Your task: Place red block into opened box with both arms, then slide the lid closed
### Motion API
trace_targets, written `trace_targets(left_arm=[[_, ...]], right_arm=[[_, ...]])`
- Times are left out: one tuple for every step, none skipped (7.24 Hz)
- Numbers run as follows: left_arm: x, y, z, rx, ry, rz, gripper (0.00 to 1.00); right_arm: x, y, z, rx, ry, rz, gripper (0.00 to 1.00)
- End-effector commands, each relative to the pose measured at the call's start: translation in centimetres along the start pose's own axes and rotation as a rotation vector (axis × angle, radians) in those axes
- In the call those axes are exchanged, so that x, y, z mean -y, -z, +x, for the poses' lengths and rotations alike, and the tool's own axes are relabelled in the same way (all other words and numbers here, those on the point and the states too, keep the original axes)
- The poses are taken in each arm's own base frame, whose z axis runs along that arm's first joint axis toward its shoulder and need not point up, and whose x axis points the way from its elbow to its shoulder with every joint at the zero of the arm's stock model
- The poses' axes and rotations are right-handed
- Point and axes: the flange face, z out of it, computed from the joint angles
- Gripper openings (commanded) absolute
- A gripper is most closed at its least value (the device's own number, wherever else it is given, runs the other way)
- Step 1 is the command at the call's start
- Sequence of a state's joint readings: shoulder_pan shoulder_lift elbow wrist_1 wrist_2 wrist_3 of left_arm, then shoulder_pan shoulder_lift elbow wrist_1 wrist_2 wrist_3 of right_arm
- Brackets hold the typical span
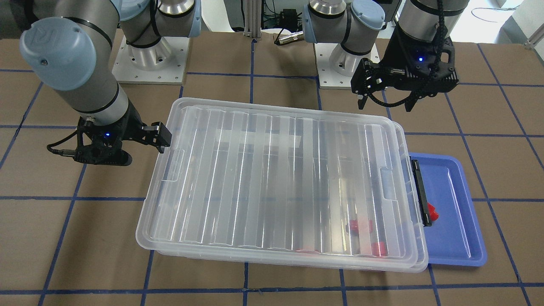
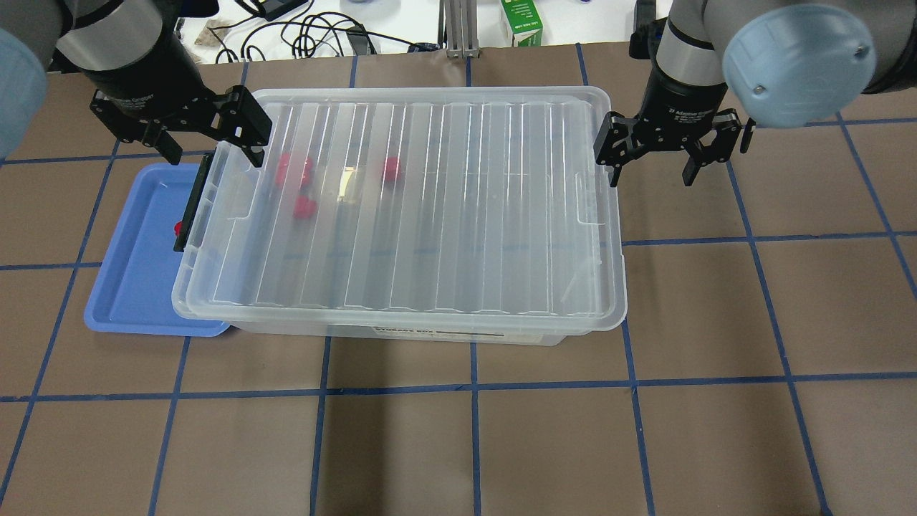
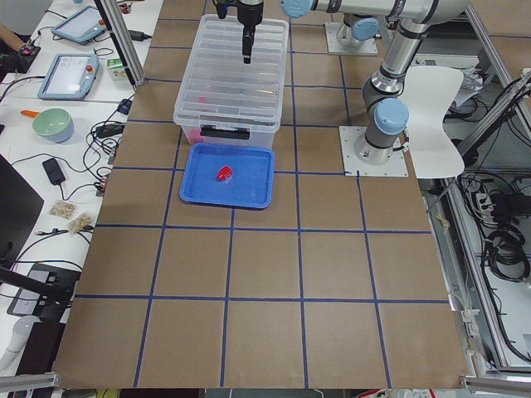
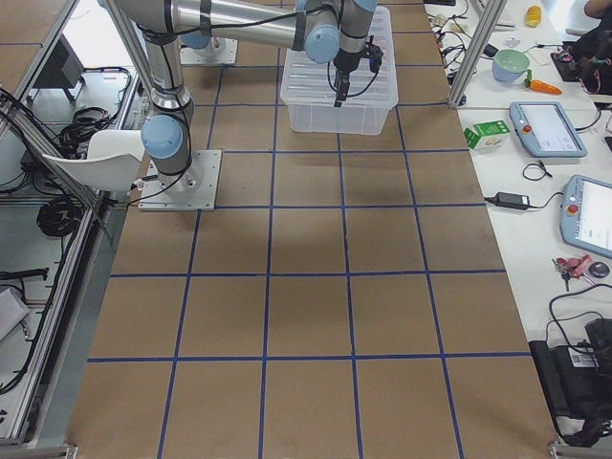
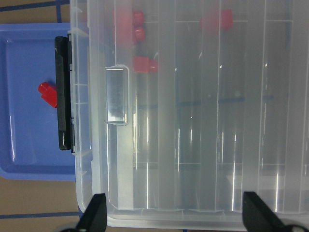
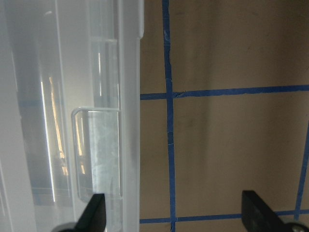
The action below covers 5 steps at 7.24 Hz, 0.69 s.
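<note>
Pressure toward the black bar (image 2: 192,208) of the box (image 2: 501,335) is best applied squarely to the lid (image 2: 430,215) by the right end effector (image 2: 652,168), spread and empty like the left end effector (image 2: 211,150).

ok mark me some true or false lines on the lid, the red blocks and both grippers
1. A red block lies on the blue tray. True.
2. The left gripper holds a block. False: its fingers are open and empty.
3. The lid lies on top of the box. True.
4. The box is empty. False: red blocks show through the lid.
5. The right gripper is shut on the lid. False: it is open, at the lid's end.
</note>
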<state>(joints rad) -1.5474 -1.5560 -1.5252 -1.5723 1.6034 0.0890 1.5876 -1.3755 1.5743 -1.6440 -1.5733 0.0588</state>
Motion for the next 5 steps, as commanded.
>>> trace_targets(left_arm=[[0.0, 0.0, -0.1, 0.000, 0.001, 0.001, 1.00], [0.0, 0.0, -0.1, 0.000, 0.003, 0.001, 1.00], [0.0, 0.1, -0.1, 0.000, 0.001, 0.002, 1.00], [0.0, 0.0, -0.1, 0.000, 0.003, 0.001, 1.00], [-0.1, -0.2, 0.0, -0.001, 0.000, -0.004, 1.00]], right_arm=[[1.5, -2.1, -0.2, 0.014, 0.007, -0.021, 1.00], [1.6, -2.6, -0.3, 0.015, 0.006, -0.030, 1.00], [1.8, -3.1, -0.3, 0.014, 0.013, -0.039, 1.00], [1.9, -3.4, -0.2, 0.010, 0.014, -0.045, 1.00], [2.1, -3.7, 0.1, 0.012, 0.013, -0.051, 1.00]])
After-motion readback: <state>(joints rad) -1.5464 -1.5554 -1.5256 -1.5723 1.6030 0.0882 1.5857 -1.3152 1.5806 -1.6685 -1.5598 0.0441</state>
